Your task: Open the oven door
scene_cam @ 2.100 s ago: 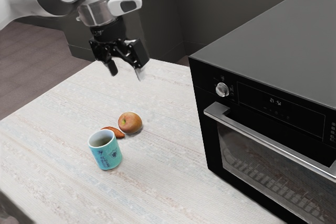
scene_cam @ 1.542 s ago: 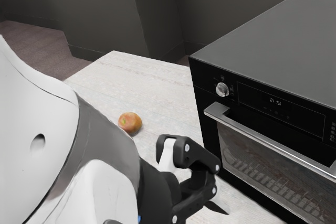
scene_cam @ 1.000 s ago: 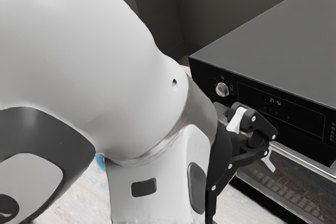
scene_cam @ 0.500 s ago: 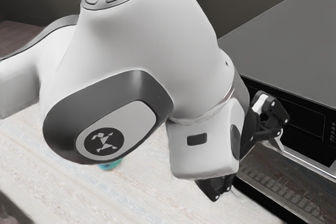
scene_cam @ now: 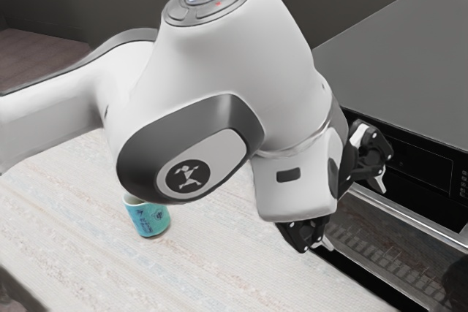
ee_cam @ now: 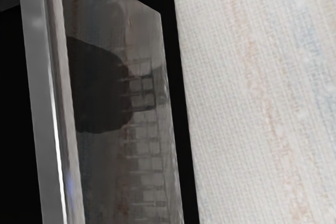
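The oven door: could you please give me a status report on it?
Gripper open near the door handle, not clamped on it. Oven door shut. Teal mug on the table, away from the door.

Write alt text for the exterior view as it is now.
A white robot arm reaches toward a black oven, its black fingers spread apart near the silver handle of the closed door. A teal mug stands on the pale table.
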Motion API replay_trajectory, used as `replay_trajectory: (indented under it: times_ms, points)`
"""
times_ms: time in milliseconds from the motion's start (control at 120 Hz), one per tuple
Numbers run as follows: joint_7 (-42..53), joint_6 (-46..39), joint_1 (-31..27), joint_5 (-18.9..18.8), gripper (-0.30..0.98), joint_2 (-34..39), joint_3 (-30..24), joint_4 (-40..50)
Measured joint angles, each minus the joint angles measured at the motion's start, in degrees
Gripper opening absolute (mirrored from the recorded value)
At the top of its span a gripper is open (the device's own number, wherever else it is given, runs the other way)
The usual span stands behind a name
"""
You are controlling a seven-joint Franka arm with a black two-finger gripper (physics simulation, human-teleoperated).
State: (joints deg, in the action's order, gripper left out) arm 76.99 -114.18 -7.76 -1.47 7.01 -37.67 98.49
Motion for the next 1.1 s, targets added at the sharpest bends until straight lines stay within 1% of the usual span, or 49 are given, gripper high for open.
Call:
replay_trajectory:
  times_ms: [183,517,542,575,600,617,633,650,658,683,700,717,733,758,775,792,808,833,858,900,933,958,992,1033,1100]
  points:
    - [0.21,-1.71,-0.13,-0.95,0.69,-1.51,-0.01,0.01]
    - [0.36,-3.27,-0.11,-1.23,0.69,-2.33,-0.03,1.77]
    - [0.36,-3.42,-0.14,-1.22,0.71,-2.11,-0.02,2.45]
    - [0.36,-3.78,-0.34,-1.20,0.71,-0.92,-0.02,4.47]
    - [0.34,-4.25,-0.83,-1.02,0.70,2.54,-0.07,8.24]
    - [0.33,-4.57,-0.70,-0.65,0.67,6.20,-0.13,11.61]
    - [0.32,-4.83,0.38,0.11,0.62,11.61,-0.10,15.97]
    - [0.32,-4.73,3.22,0.99,0.54,19.09,-0.07,20.88]
    - [0.29,-4.32,5.62,1.41,0.52,23.68,-0.14,23.12]
    - [0.02,-2.09,14.40,2.49,0.55,36.93,-1.79,27.50]
    - [-0.36,0.12,20.47,2.91,0.56,44.53,-2.78,27.33]
    - [-0.96,2.64,25.36,2.66,0.57,50.17,-2.40,23.80]
    - [-2.18,5.71,26.57,0.75,0.59,52.20,-0.25,16.09]
    - [-4.42,10.62,22.99,-2.50,0.60,49.63,5.48,2.53]
    - [-6.00,13.57,19.20,-4.11,0.61,45.29,9.52,-5.68]
    - [-7.59,16.19,15.32,-5.12,0.62,37.09,14.28,-13.36]
    - [-9.14,18.52,12.32,-5.91,0.62,28.88,18.79,-19.15]
    - [-11.39,21.28,9.22,-6.47,0.63,17.96,24.35,-25.06]
    - [-13.54,23.26,7.12,-6.22,0.63,9.21,28.27,-28.76]
    - [-16.96,25.62,4.65,-5.00,0.64,-0.86,31.94,-31.75]
    - [-19.50,26.98,3.22,-3.97,0.65,-6.53,33.65,-32.08]
    - [-21.30,27.69,2.11,-2.58,0.66,-9.47,34.77,-31.07]
    - [-23.59,28.35,0.48,-0.61,0.66,-12.08,35.87,-29.16]
    - [-26.28,29.01,-1.13,1.46,0.67,-13.71,36.64,-27.88]
    - [-30.99,29.96,-1.37,3.46,0.67,-14.50,37.06,-27.14]
